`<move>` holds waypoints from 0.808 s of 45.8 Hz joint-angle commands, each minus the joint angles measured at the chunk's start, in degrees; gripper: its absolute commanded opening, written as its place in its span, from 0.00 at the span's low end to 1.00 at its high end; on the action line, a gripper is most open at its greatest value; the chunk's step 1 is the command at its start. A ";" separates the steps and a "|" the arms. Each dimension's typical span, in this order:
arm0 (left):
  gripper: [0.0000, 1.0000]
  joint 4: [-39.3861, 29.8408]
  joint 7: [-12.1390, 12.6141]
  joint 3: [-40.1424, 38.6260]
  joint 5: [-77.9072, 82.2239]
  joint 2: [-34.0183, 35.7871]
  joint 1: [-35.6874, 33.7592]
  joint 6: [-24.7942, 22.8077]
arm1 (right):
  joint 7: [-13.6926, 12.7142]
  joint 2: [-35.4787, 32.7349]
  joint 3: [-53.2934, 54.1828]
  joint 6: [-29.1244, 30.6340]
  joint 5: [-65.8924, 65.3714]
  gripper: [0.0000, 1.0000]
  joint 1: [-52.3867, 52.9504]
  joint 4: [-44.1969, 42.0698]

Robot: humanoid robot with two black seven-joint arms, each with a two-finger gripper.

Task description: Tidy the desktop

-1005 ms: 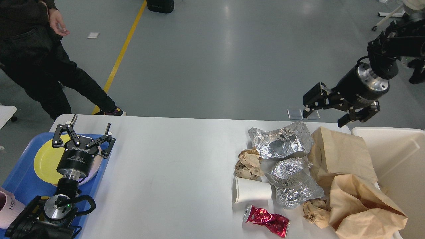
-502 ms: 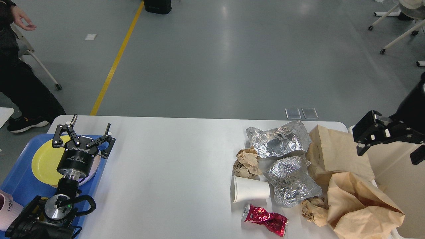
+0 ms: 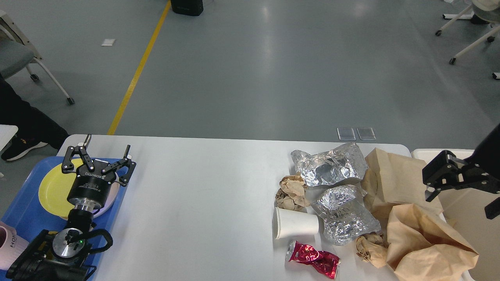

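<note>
Rubbish heap on the desktop's right side

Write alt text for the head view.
A white desktop holds a trash pile at right: crumpled foil, brown paper bags, a tipped paper cup and a crushed red can. The left end effector hangs open over a yellow plate; the right end effector is open above a cream bin.

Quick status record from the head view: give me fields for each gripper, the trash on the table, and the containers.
left gripper: open, empty, above yellow plate in blue tray
right gripper: open, empty, over cream bin
desktop: trash clustered on the right side
trash: two foil wrappers, white paper cup on its side, crushed red can, paper wads, two brown bags
</note>
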 commanded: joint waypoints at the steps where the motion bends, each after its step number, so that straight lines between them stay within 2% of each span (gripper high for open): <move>1: 0.97 0.00 -0.09 0.00 0.00 0.00 0.08 -0.03 | -0.07 -7.26 0.60 -6.34 -0.14 1.00 -8.15 -1.48; 10: 0.97 0.00 -0.09 0.00 0.00 0.00 -0.01 -0.03 | 0.01 -10.26 3.41 -18.12 0.38 1.00 -26.88 -5.26; 22: 0.97 0.00 -0.09 0.00 0.00 0.00 0.08 -0.03 | 0.01 -10.88 14.04 -27.61 6.00 1.00 -44.19 -11.06; 32: 0.97 0.00 0.00 0.00 0.00 0.00 0.08 -0.03 | 0.01 -4.56 16.68 -34.20 12.68 1.00 -60.45 -23.71; 37: 0.97 0.00 0.00 0.00 0.00 0.00 0.08 -0.03 | 0.01 -2.71 17.83 -37.72 15.67 1.00 -63.80 -25.92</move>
